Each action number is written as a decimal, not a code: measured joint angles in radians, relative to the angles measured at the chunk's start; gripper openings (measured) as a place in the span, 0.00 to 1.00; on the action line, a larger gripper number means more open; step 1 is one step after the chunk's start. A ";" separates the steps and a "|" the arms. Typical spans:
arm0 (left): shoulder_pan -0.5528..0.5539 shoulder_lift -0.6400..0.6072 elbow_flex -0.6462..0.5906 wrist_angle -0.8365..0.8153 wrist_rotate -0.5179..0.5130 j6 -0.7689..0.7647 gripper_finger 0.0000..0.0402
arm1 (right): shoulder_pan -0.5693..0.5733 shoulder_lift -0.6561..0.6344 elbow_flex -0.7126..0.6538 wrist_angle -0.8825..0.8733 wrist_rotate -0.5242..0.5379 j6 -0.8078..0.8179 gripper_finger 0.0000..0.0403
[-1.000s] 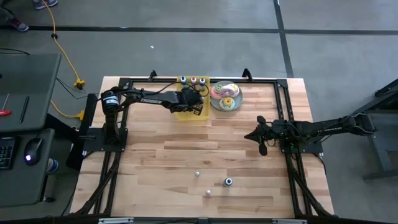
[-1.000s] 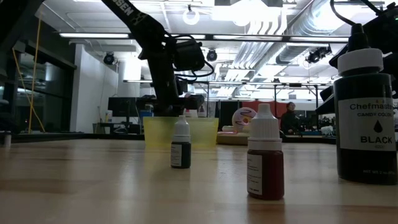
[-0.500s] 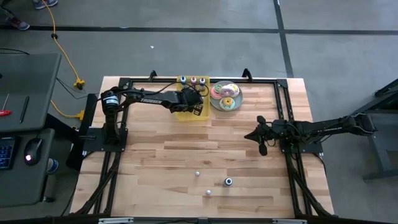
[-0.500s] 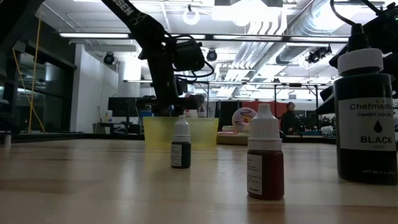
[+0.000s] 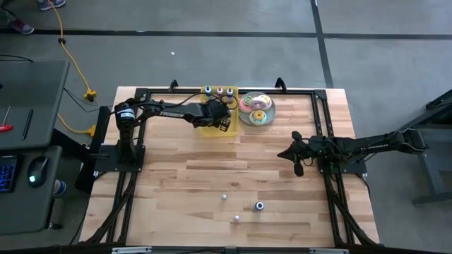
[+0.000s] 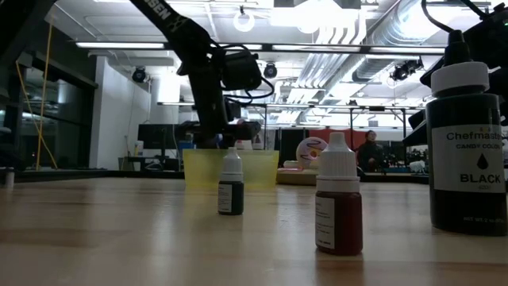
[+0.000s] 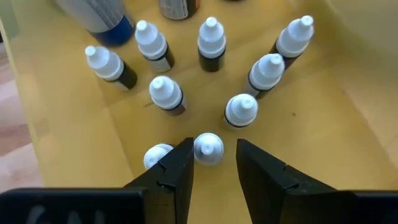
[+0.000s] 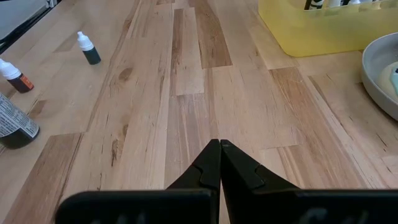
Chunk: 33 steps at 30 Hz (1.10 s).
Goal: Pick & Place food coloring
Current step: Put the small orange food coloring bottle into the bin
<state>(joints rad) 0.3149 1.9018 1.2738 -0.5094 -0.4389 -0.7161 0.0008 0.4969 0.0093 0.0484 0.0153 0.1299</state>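
1. Now we see the left gripper point(image 7: 211, 165) over the yellow tray point(image 5: 227, 132) at the table's far edge, fingers apart astride a white-capped food coloring bottle point(image 7: 208, 148), looser than a second ago.
2. Elsewhere nothing has moved: three bottles point(image 5: 259, 206) stand near, and the right gripper point(image 8: 219, 163) waits pressed together at right.

One camera looks straight down on the whole surface point(image 5: 212, 162). Another sits level, close to bottles. Both share the yellow tray point(image 5: 212, 128).
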 joint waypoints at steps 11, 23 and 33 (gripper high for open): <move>0.004 -0.053 0.050 -0.056 -0.047 0.106 0.29 | 0.000 0.000 0.000 0.000 0.000 0.000 0.00; -0.032 -0.302 0.052 -0.108 -0.020 0.345 0.29 | 0.000 0.000 0.000 0.000 0.000 0.000 0.00; -0.173 -0.478 0.052 -0.256 0.182 0.545 0.29 | 0.000 0.000 0.000 -0.002 0.000 0.000 0.00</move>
<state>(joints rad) 0.1418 1.4234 1.3258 -0.7656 -0.2572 -0.1715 0.0008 0.4969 0.0091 0.0468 0.0154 0.1299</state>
